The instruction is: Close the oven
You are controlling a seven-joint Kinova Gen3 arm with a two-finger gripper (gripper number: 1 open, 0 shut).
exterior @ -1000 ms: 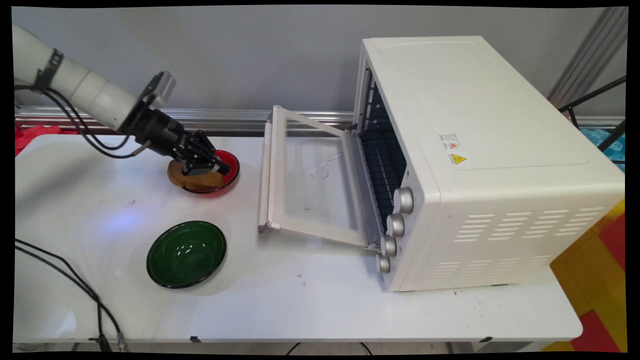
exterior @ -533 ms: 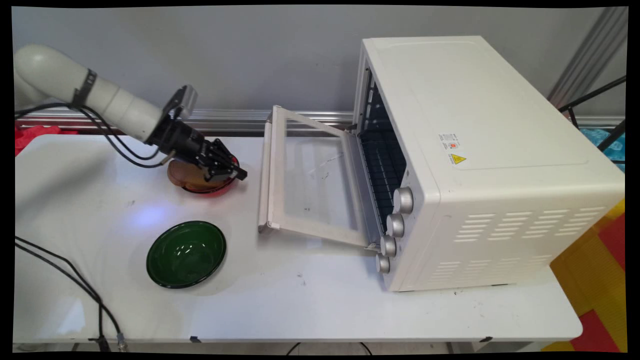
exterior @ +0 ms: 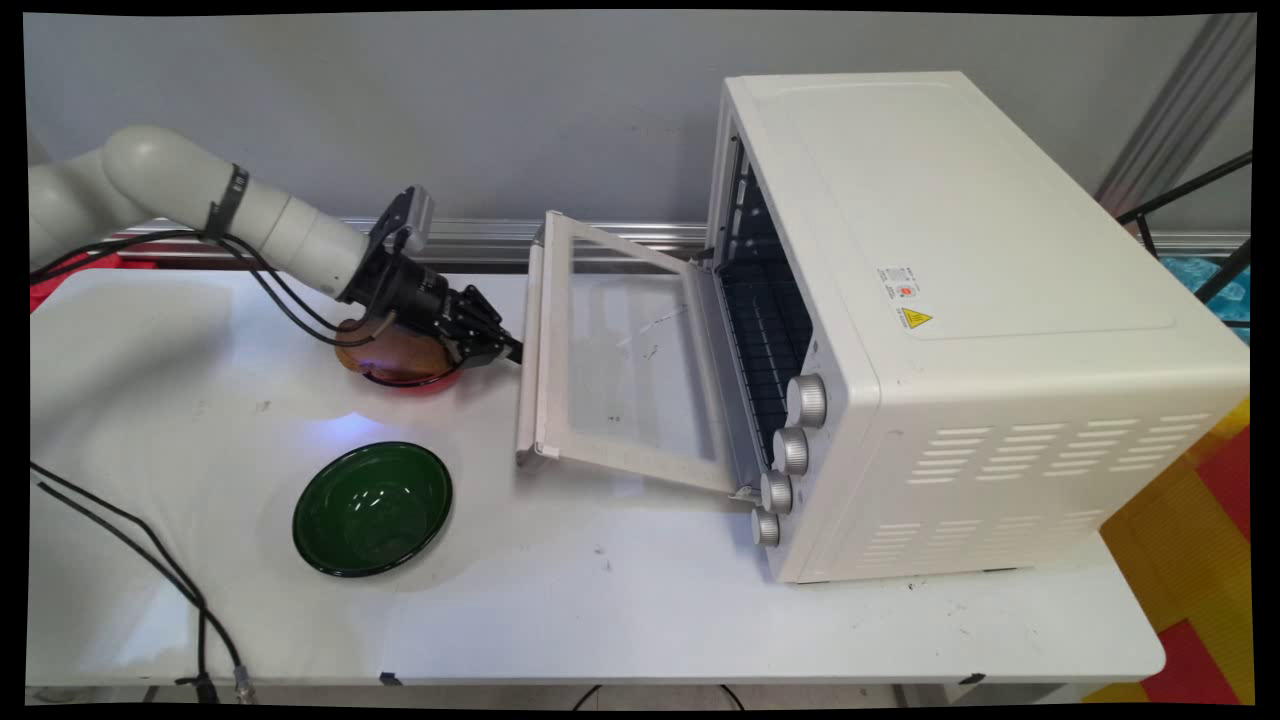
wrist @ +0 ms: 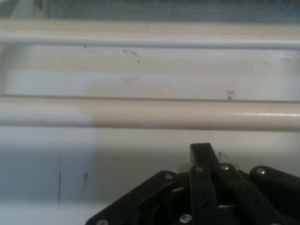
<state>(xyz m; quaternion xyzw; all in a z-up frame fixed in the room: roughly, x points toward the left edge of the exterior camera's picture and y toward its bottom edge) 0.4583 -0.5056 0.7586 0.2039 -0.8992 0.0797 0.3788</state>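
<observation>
Moving rightward off the red bowl (exterior: 405, 372) and its brown bread slice (exterior: 385, 352), the gripper (exterior: 505, 350), fingers pressed together, now nearly touches the one open oven door's handle (wrist: 187, 114), with one green bowl (exterior: 372, 508) nearer.

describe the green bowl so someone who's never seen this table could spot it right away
Start at the big white toaster oven on the table's right side, its glass door swung open toward the left. Left of that door and nearer the table's front edge sits the green bowl, empty and standing alone. The red bowl behind it holds a brown item under the gripper.
</observation>
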